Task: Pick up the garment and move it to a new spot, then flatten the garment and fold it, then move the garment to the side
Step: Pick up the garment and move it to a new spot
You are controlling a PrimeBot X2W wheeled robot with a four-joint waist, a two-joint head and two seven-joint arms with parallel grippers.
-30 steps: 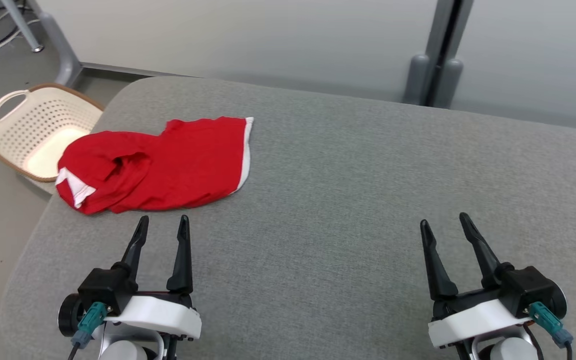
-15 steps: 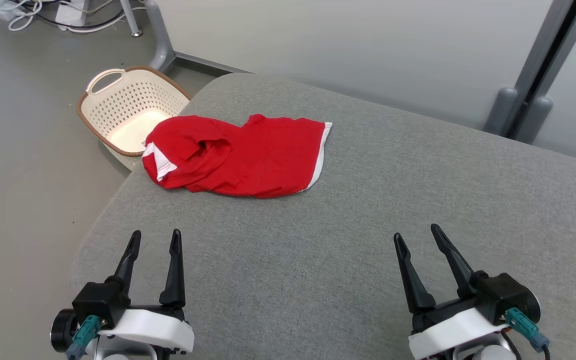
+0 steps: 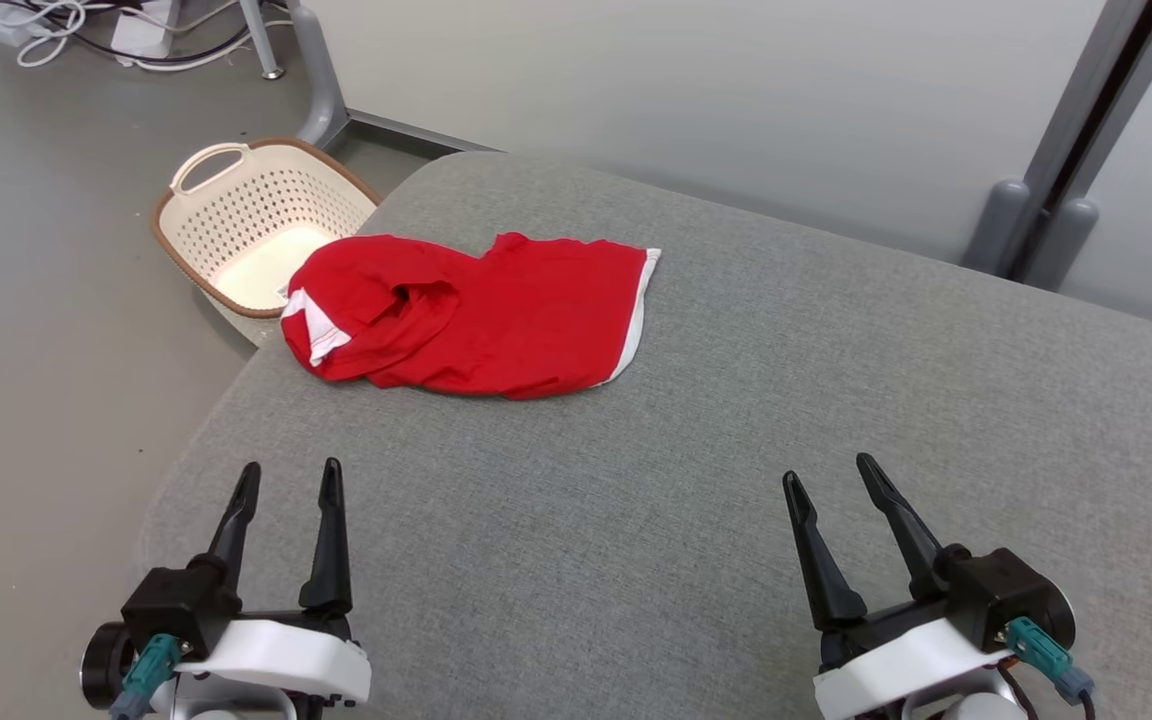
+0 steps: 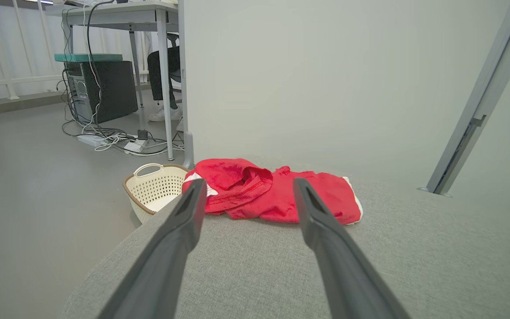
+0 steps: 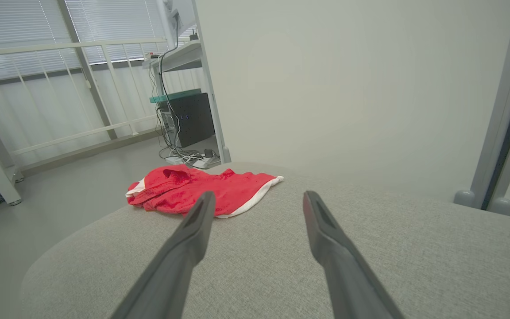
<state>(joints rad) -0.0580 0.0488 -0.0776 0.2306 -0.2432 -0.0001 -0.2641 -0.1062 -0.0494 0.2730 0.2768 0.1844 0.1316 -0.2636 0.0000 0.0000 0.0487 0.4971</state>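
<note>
The garment [image 3: 476, 315] is a crumpled red shirt with white trim, lying near the far left corner of the grey padded table [image 3: 696, 450]. It also shows ahead in the left wrist view [image 4: 272, 195] and the right wrist view [image 5: 202, 190]. My left gripper [image 3: 288, 470] hovers open over the near left of the table, well short of the garment. At the near right my right gripper [image 3: 826, 468] is open too, with nothing between its fingers.
A cream perforated basket [image 3: 246, 225] with a brown rim stands on the floor just beyond the table's left corner, also in the left wrist view [image 4: 155, 188]. Cables [image 3: 86, 30] and desk legs lie further back left. A grey post [image 3: 1056, 170] stands at the back right.
The head camera has turned left, so the whole picture has shifted right and more floor shows. Both grippers sit slightly lower in the picture and stay open. The garment lies as before.
</note>
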